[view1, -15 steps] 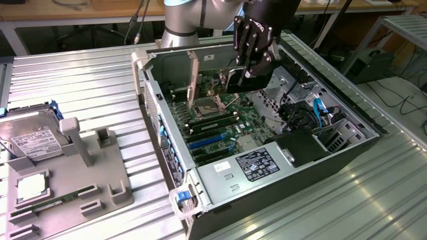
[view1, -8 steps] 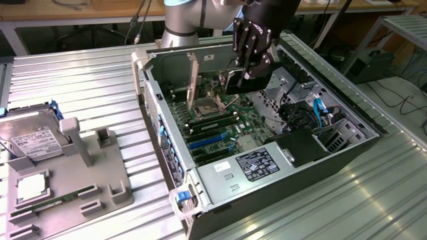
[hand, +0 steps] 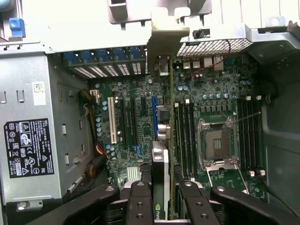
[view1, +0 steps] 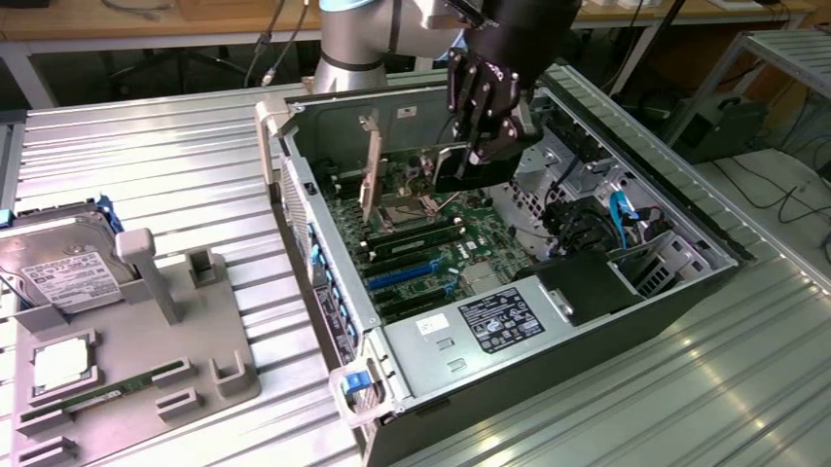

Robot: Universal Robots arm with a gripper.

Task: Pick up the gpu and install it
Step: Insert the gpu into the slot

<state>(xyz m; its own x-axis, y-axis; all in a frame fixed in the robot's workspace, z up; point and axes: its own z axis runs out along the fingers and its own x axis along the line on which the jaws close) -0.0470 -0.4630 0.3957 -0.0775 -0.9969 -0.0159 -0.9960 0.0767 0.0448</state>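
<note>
The gripper (hand: 165,200) pinches the gpu (hand: 161,164) between its 2 fingers (hand: 140,202), on edge over the motherboard (hand: 211,93) inside the computer case (view1: 585,389), and I think it should go down slow and straight into 1 slot.

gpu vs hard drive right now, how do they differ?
The gpu is clamped in the pincer on edge over the motherboard; the hard drive sits in the grey holder outside the case. The gpu is a thin card with black shroud; the hard drive a silver box, white label.
</note>
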